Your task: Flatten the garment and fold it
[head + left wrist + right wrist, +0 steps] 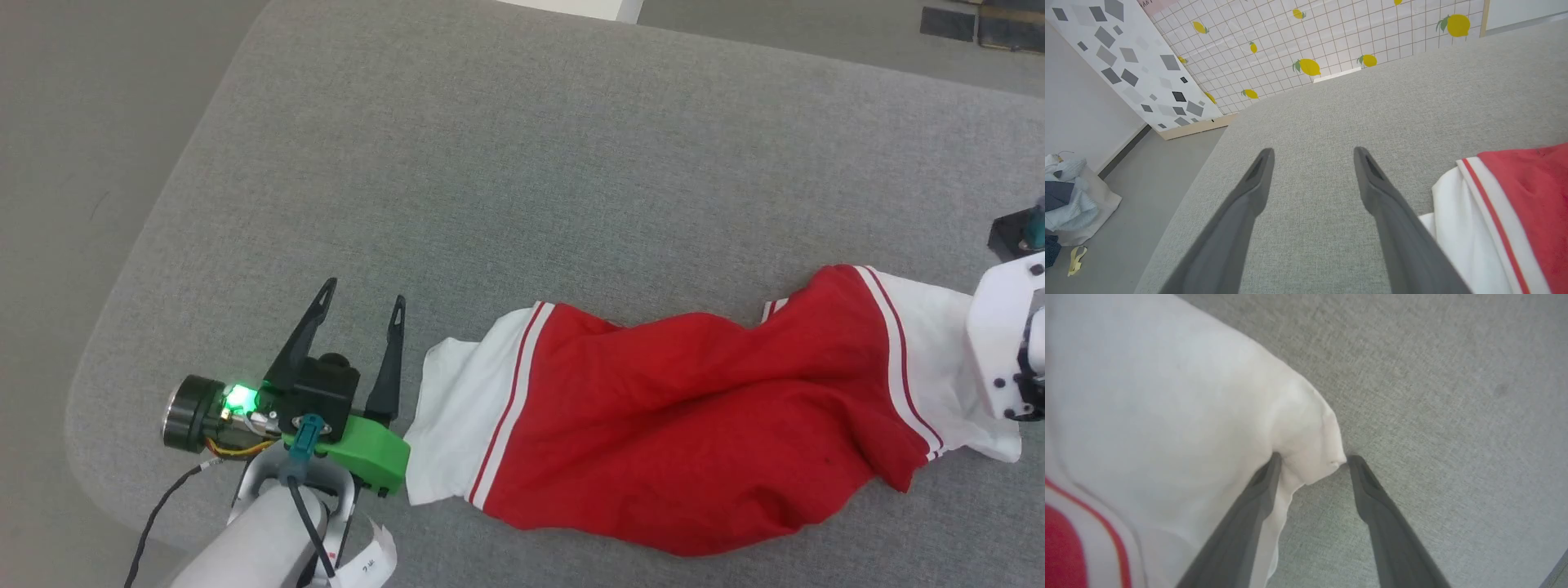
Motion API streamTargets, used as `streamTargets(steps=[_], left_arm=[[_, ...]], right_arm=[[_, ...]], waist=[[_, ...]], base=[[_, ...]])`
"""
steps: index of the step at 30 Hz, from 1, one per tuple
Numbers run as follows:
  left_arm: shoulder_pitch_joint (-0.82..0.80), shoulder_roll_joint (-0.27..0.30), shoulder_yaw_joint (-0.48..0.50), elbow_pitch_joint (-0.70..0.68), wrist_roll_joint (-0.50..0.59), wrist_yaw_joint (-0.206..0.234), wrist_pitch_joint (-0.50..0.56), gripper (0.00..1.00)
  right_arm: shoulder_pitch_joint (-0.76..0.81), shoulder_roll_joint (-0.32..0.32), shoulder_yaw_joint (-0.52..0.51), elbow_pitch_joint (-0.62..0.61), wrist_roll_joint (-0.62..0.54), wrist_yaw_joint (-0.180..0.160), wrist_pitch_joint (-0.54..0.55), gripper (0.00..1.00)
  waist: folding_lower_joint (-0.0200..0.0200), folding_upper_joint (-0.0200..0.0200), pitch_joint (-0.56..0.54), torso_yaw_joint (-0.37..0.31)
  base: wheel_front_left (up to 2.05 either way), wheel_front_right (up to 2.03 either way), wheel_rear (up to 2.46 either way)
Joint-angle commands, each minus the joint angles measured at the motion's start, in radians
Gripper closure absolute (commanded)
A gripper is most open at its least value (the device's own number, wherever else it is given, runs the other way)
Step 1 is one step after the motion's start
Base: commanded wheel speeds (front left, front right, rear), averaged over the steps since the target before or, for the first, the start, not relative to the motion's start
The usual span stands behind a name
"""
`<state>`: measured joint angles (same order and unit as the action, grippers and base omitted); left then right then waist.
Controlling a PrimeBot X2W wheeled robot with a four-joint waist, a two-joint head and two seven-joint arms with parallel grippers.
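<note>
As the grey cushion (522, 163) bears the garment (678, 425) twisted, neither flattened nor folded, just beside my left gripper (363, 291), spread and empty, I log my right gripper (1315, 457) spread too, a white sleeve corner (1306, 449) between its fingers, unpinched.

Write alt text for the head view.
A rumpled red jersey-style shirt with white, red-striped short sleeves lies stretched sideways on a grey fabric surface. The left end effector, fingers open, sits beside one sleeve; the right arm's white wrist overlaps the other.
</note>
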<state>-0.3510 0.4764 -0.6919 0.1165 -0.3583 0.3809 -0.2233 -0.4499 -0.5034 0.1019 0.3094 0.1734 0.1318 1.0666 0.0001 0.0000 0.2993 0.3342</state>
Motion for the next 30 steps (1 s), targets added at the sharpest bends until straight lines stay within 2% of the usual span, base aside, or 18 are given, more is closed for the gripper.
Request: streamTargets(steps=[1, 6, 12, 21, 27, 28, 29, 30], left_arm=[[-0.005, 0.001, 0.002, 0.005, -0.005, 0.005, -0.010, 0.00], [0.001, 0.002, 0.002, 0.021, -0.020, 0.000, -0.005, 0.00], [0.017, 0.015, -0.001, 0.032, -0.041, -0.013, 0.016, 0.00], [0.044, 0.047, 0.007, 0.013, -0.063, -0.010, 0.036, 0.00], [0.045, 0.056, 0.014, 0.001, -0.072, -0.004, 0.045, 0.00], [0.044, 0.055, 0.015, 0.001, -0.075, -0.003, 0.046, 0.00], [0.042, 0.054, 0.017, 0.001, -0.077, -0.001, 0.049, 0.00], [0.041, 0.053, 0.018, 0.001, -0.079, 0.000, 0.051, 0.00]], right_arm=[[0.055, 0.028, 0.020, 0.034, -0.008, -0.001, -0.012, 1.00], [0.100, 0.016, 0.031, 0.043, -0.023, -0.001, -0.073, 1.00], [0.134, -0.056, 0.062, 0.031, -0.030, -0.001, -0.166, 1.00], [0.199, -0.145, 0.023, 0.043, -0.012, -0.001, -0.222, 1.00], [0.223, -0.134, -0.017, 0.063, -0.021, -0.001, -0.241, 1.00], [0.221, -0.122, -0.027, 0.063, -0.021, -0.001, -0.254, 0.11], [0.216, -0.105, -0.040, 0.063, -0.025, -0.001, -0.268, 0.00], [0.213, -0.096, -0.041, 0.060, -0.032, -0.001, -0.283, 0.00]], waist=[[-0.0001, 0.0000, -0.015, -0.006], [-0.0001, 0.0000, -0.064, -0.032], [-0.0001, 0.0000, -0.135, -0.088], [-0.0001, 0.0000, -0.171, -0.150], [-0.0001, 0.0000, -0.153, -0.169], [-0.0001, 0.0000, -0.151, -0.172], [-0.0001, 0.0000, -0.151, -0.176], [-0.0001, 0.0000, -0.152, -0.179]], base=[[0.00, 0.00, 0.00], [0.00, 0.00, 0.00], [0.00, 0.00, 0.00], [0.00, 0.00, 0.00], [0.00, 0.00, 0.00], [0.00, 0.00, 0.00], [0.00, 0.00, 0.00], [0.00, 0.00, 0.00]])
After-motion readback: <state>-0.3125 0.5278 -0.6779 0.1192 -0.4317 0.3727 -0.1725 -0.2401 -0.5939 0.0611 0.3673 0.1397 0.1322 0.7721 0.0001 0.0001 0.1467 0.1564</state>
